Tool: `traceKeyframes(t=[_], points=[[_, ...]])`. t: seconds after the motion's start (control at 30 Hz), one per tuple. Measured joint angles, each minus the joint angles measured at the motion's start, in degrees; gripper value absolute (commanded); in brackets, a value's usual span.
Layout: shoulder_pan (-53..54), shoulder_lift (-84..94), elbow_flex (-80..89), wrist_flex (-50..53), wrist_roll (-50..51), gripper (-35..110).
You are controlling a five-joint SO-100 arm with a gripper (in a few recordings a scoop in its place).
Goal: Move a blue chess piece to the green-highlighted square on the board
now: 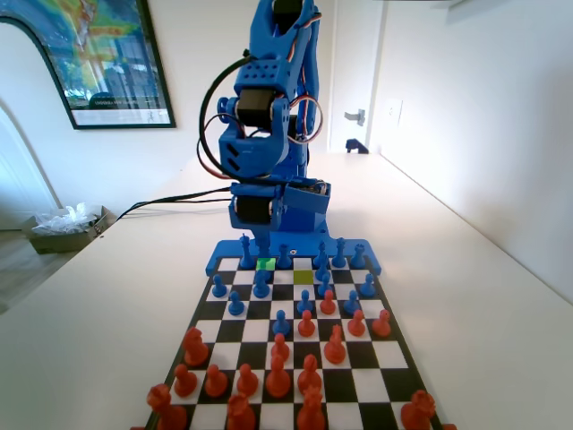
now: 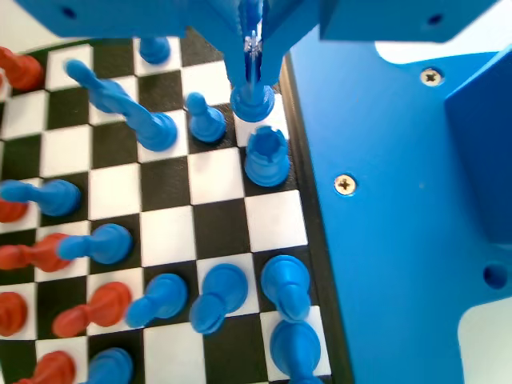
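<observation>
In the wrist view my gripper (image 2: 253,74) hangs low over the board's (image 2: 200,172) blue-edged row. Its jaws are closed on the thin top of a blue chess piece (image 2: 253,102). The piece is upright over a square next to a blue rook (image 2: 266,156); I cannot tell whether its base touches the board. In the fixed view the gripper (image 1: 264,235) is down at the board's (image 1: 376,354) far row. The held blue piece (image 1: 264,245) is right at the far side of the green-highlighted square (image 1: 266,264).
An olive square (image 1: 303,278) lies one row nearer and to the right of the green one. Several blue pieces crowd the far rows (image 1: 322,269). Orange-red pieces (image 1: 277,376) fill the near half. A blue pawn (image 2: 205,122) stands close to the left of the held piece.
</observation>
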Motion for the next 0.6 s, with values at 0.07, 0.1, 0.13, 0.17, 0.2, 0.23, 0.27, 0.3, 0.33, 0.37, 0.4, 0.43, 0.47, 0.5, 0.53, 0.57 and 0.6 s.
traceKeyframes(t=[0.07, 0.1, 0.13, 0.17, 0.2, 0.23, 0.27, 0.3, 0.33, 0.37, 0.4, 0.43, 0.47, 0.5, 0.53, 0.57, 0.6], points=[[-0.09, -0.09, 0.00, 0.00, 0.00, 1], [-0.09, -0.09, 0.00, -0.44, 0.00, 1], [-0.09, -0.09, 0.00, -0.70, 0.00, 1], [-0.18, -0.09, 0.00, -0.88, 0.00, 1], [-0.18, -0.09, 0.00, -0.97, 0.00, 1], [-0.18, -0.09, 0.00, -1.05, 0.00, 1], [-0.18, -0.09, 0.00, -1.05, 0.00, 1], [-0.44, -0.09, 0.00, -1.05, 0.00, 1], [-0.79, -0.44, 0.00, -1.05, 0.00, 1], [-1.14, -0.88, 0.00, -1.05, 0.00, 1], [-1.32, -0.97, 0.00, -1.05, 0.00, 1], [-1.32, -0.97, 0.00, -1.05, 0.00, 1], [-1.32, -0.97, 0.00, -1.41, 0.00, 1], [-1.23, -0.97, 0.00, -1.67, 0.00, 1], [-1.23, -0.97, 0.00, -1.85, 0.00, 1], [-1.23, -0.97, 0.00, -1.93, 0.00, 1], [-1.23, -0.97, 0.00, -1.93, 0.00, 1]])
